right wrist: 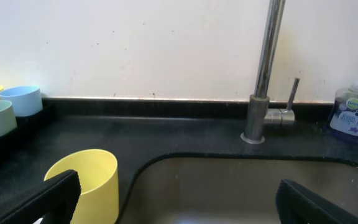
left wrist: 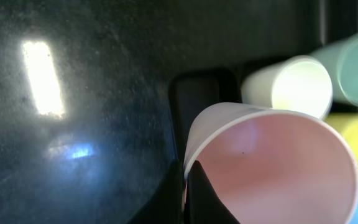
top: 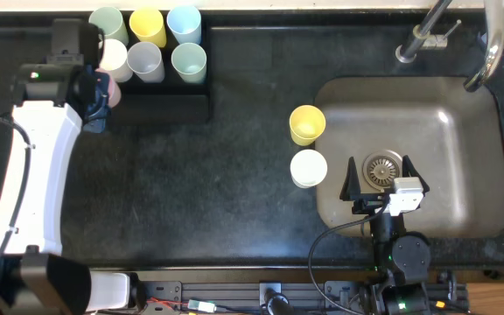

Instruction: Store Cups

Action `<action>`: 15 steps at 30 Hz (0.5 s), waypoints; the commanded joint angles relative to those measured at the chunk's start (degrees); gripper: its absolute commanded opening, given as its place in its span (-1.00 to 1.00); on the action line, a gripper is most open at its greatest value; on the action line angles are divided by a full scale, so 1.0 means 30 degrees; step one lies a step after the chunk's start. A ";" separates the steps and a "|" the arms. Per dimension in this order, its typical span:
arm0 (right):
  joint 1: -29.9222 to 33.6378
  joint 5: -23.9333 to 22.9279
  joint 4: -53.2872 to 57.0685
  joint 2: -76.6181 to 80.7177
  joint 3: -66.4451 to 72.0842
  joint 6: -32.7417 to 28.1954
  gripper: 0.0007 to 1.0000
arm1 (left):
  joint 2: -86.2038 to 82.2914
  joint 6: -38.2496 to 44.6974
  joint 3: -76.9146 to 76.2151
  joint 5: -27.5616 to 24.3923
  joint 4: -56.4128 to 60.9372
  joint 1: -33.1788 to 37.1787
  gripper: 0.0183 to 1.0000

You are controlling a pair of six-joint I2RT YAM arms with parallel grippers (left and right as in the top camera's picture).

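pink cup (left wrist: 272,168) — cropped, soap bottle (right wrist: 355,115) cropped

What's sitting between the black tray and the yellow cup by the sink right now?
Nothing: in the top view, only bare dark countertop runs between the black tray and the yellow cup.

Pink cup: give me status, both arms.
Left fingers shut on pink cup at its rim, by the tray. Right fingers open, empty, over the sink. Yellow cup and white cup loose on counter. Nothing blocking.
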State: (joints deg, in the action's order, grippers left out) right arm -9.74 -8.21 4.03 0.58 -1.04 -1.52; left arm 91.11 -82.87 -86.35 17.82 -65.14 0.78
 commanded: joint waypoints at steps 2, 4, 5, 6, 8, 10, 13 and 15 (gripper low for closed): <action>0.0080 -0.0124 -0.0124 -0.0109 0.0255 -0.0066 0.99 | 0.1056 -0.0036 0.0255 -0.0780 0.0568 0.0816 -0.96; 0.0080 -0.0124 -0.0117 -0.0109 0.0255 -0.0066 1.00 | 0.1603 0.0867 0.0255 -0.0801 0.1217 0.0809 -0.96; 0.0080 -0.0124 -0.0117 -0.0109 0.0255 -0.0073 0.99 | 0.1858 0.1166 0.0255 -0.0860 0.1486 0.0809 -0.96; 0.0080 -0.0124 -0.0124 -0.0109 0.0255 -0.0073 1.00 | 0.2157 0.1413 0.0255 -0.0976 0.1756 0.0809 -0.96; 0.0080 -0.0124 -0.0124 -0.0109 0.0255 -0.0066 1.00 | 0.2732 0.2200 0.0255 -0.1290 0.2302 0.0809 -0.96; 0.0080 -0.0124 -0.0117 -0.0109 0.0255 -0.0073 1.00 | 0.3228 0.2885 0.0255 -0.1464 0.2696 0.0809 -0.96; 0.0080 -0.0124 -0.0117 -0.0109 0.0255 -0.0066 1.00 | 0.3818 0.3526 0.0255 -0.1501 0.2841 0.0809 -0.96; 0.0080 -0.0124 -0.0117 -0.0109 0.0255 -0.0066 0.99 | 0.3978 0.3650 0.0255 -0.1486 0.2812 0.0809 -0.96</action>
State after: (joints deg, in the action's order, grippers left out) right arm -9.74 -8.21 4.03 0.58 -1.04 -1.48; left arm 102.35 -75.09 -85.93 13.74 -56.69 3.11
